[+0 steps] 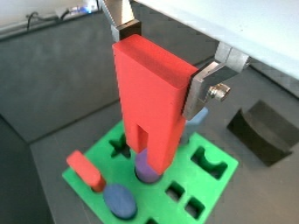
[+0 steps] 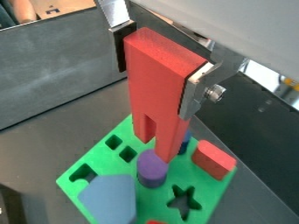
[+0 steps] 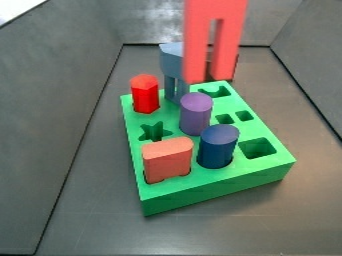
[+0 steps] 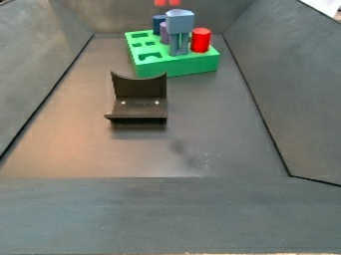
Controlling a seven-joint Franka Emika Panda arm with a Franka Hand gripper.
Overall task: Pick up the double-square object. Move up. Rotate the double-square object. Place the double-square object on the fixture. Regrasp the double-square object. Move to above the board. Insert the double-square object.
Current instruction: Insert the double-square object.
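Note:
My gripper [image 1: 163, 61] is shut on the top end of the double-square object [image 1: 152, 105], a long red stepped prism that hangs upright. It shows in both wrist views, gripper [image 2: 160, 68] and object [image 2: 158, 101]. A silver finger [image 1: 208, 84] presses each side. The object's lower end hangs over the back part of the green board [image 1: 216, 162], well above it, beside a purple peg [image 2: 152, 166]. In a side view the object [image 3: 214, 40] hangs above the board [image 3: 214, 185]; the gripper is out of frame there. The dark fixture [image 4: 136, 98] stands empty on the floor, away from the board [image 4: 147, 68].
On the board stand a short red hexagonal peg [image 3: 144, 93], a grey-blue pentagonal peg [image 3: 174, 68], a purple peg [image 3: 197, 113], a blue cylinder [image 3: 217, 146] and a salmon-pink peg [image 3: 167, 160]. A star hole [image 3: 154, 130] and others are open. Sloped grey walls surround the floor.

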